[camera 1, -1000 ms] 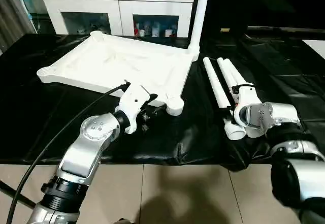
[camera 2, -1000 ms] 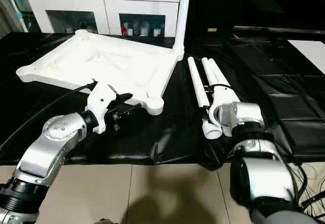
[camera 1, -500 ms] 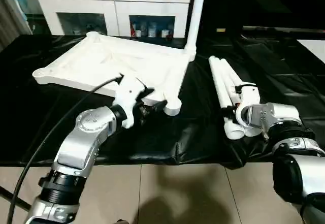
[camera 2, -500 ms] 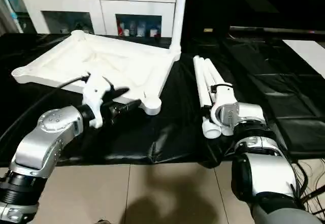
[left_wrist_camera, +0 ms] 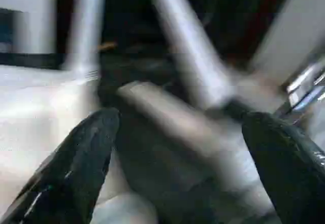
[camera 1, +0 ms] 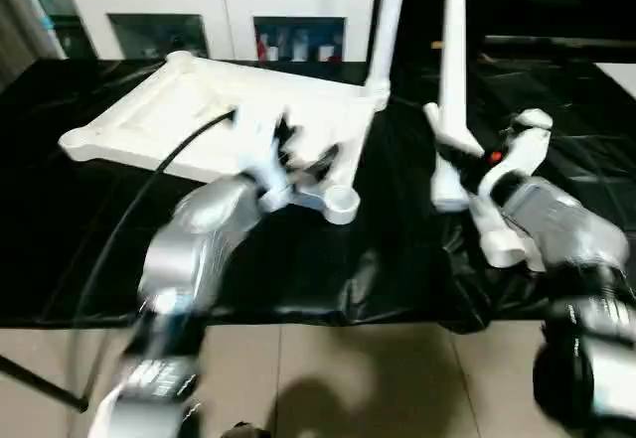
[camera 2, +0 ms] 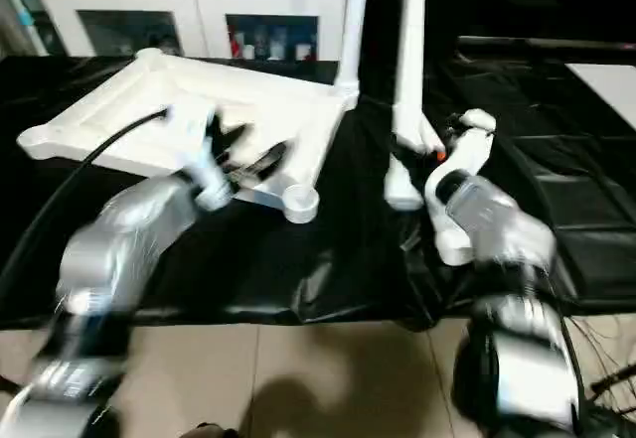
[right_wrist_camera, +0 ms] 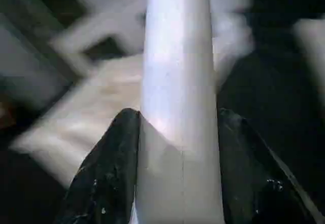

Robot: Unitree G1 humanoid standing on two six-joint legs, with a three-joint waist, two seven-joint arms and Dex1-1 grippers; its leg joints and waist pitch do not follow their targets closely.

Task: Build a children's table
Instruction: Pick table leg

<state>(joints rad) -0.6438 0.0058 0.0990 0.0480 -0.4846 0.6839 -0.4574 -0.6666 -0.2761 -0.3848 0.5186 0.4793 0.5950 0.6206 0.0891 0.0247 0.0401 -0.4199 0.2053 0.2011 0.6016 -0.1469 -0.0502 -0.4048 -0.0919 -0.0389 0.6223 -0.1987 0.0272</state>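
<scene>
Beside the tabletop [camera 1: 229,110], our right gripper [camera 1: 465,160] has raised a leg [camera 1: 453,51] upright, clamped. Our left gripper [camera 1: 303,165] has spread wide, empty; the near corner socket [camera 1: 341,201] comes next, we judge.

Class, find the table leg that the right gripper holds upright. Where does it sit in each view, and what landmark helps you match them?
Left eye view: held leg, right of centre.
Right eye view: held leg, just right of centre.
Left wrist view: blurred slanting tube, probably it.
Right wrist view: leg between the fingers.
Shared landmark: the tabletop's mounted leg.
</scene>
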